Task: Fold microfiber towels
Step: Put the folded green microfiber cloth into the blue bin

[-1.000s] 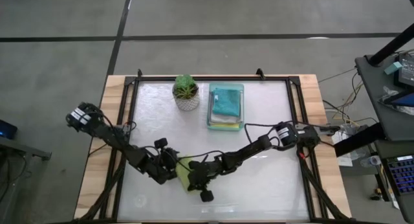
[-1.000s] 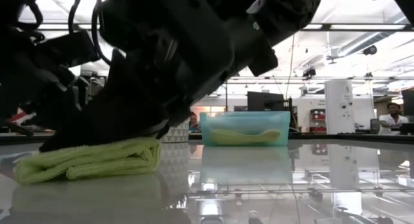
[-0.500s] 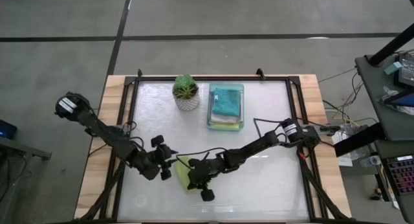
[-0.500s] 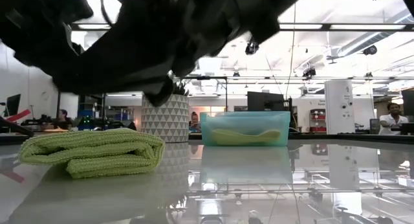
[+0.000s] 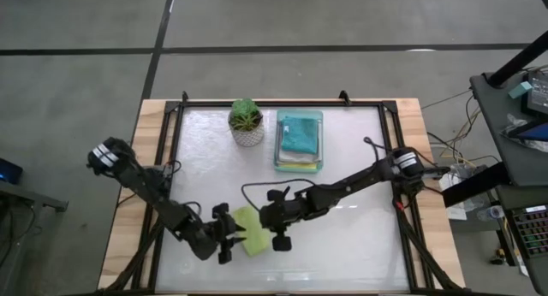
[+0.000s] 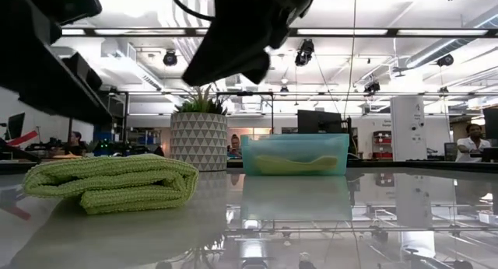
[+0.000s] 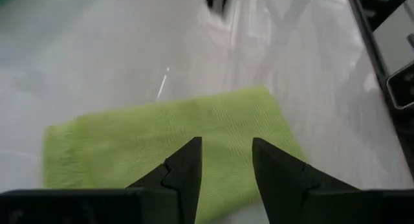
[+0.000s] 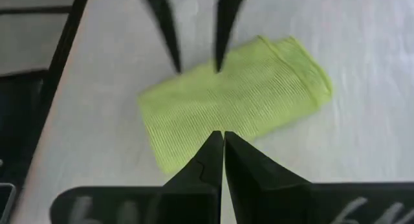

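We see the folded lime green towel point(image 5: 249, 229) lying free near the table's front edge, bare tabletop around it. Our left gripper point(image 7: 225, 160) hovers released; our right gripper point(image 8: 223, 146) stays clenched, empty.

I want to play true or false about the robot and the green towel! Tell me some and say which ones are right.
1. The lime green towel lies folded on the table. True.
2. The right gripper is squeezing the towel. False: its fingers are shut on nothing, above the towel.
3. The left gripper has its fingers apart. True: they stand open over the towel.
4. The mint-green tray is empty. False: a teal towel lies on top of others in it.
5. The potted plant stands right beside the tray. True.
6. The plant has tipped over. False: it stands upright.
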You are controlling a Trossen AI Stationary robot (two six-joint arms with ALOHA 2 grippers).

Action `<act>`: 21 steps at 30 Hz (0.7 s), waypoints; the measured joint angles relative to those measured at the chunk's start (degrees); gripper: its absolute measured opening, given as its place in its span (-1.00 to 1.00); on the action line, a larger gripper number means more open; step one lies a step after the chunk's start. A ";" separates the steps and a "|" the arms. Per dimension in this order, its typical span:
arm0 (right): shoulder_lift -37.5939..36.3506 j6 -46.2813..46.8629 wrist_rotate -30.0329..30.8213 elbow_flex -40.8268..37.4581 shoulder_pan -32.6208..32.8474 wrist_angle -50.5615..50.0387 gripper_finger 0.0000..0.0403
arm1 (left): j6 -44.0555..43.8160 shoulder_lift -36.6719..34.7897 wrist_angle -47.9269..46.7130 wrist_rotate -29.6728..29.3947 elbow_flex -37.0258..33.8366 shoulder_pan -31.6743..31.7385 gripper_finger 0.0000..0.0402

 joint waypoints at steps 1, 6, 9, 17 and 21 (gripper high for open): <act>-0.43 1.30 -0.08 -0.01 -0.27 -1.05 -0.96 | -0.04 1.27 -0.02 0.41 0.78 0.00 -0.40; -1.06 7.57 -3.29 -0.01 -2.38 -4.00 -0.90 | -0.08 6.76 -1.53 0.51 3.69 0.13 -0.40; -1.03 10.84 -6.34 -0.44 -3.43 -4.55 -0.77 | -0.23 9.02 -1.78 0.51 4.12 0.13 -0.40; -0.99 17.08 -5.63 -4.33 -5.03 -0.53 -0.26 | -1.45 11.02 -1.03 0.44 4.19 0.40 -0.40; -0.97 20.18 -5.54 -7.19 -5.41 4.01 -0.03 | -1.73 11.46 -0.85 0.25 4.21 0.48 -0.40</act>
